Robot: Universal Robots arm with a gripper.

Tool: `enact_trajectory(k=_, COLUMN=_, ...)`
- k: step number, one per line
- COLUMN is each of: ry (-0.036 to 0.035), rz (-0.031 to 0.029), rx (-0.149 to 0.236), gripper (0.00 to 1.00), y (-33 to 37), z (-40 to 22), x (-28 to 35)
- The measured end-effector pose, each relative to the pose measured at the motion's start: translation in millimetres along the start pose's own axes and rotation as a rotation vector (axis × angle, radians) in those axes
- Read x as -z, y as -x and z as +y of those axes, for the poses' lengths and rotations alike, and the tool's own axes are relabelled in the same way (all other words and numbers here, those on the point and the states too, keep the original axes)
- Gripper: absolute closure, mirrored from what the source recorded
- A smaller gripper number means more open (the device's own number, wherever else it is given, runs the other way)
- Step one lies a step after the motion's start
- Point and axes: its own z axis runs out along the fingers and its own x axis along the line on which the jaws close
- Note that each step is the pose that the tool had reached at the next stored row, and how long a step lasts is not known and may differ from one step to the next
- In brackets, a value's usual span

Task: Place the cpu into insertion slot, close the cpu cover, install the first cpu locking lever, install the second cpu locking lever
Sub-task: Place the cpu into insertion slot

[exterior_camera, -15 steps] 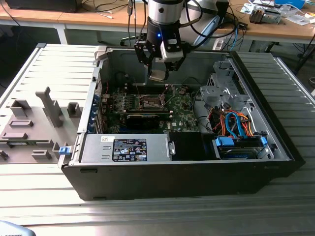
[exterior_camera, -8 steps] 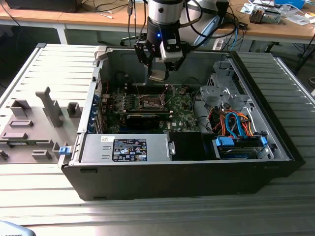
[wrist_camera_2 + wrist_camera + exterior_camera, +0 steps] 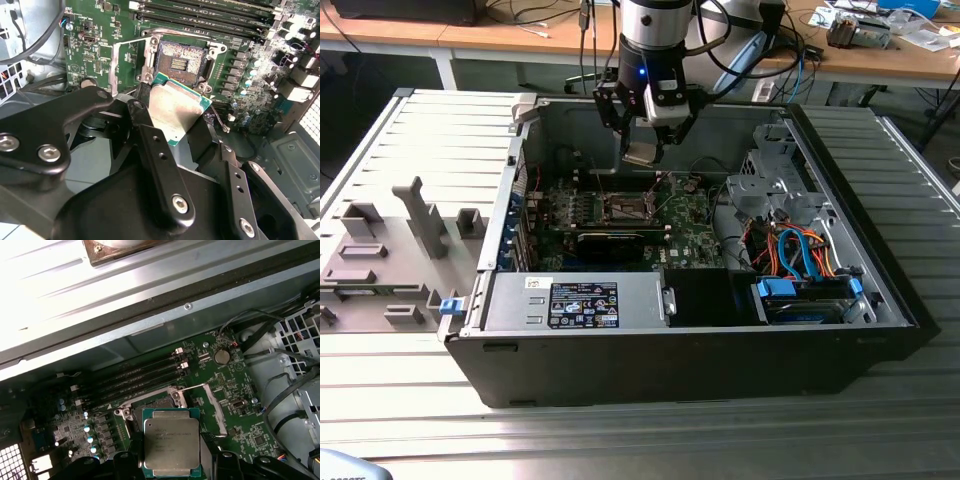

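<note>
The jaws are clenched on the cpu point(image 3: 177, 107), pinching two opposite edges (silver face toward the wrist). Beyond their tips, below and clear of the chip, lies the bare insertion slot point(image 3: 180, 60), with the cpu cover point(image 3: 131, 59) swung open beside it.

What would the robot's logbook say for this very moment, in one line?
hand: shut on chip | chip: in the air near socket, not seated | socket: empty | cover: open

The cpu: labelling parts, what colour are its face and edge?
The cpu: silver-grey face, green edge; best in the first wrist view.
</note>
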Motion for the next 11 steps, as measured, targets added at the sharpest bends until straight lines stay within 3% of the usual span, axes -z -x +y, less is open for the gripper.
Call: enact_trajectory(k=11, ry=0.0005, rz=-0.0021, rx=-0.024, gripper=0.46, y=0.0, z=0.0, x=0.0)
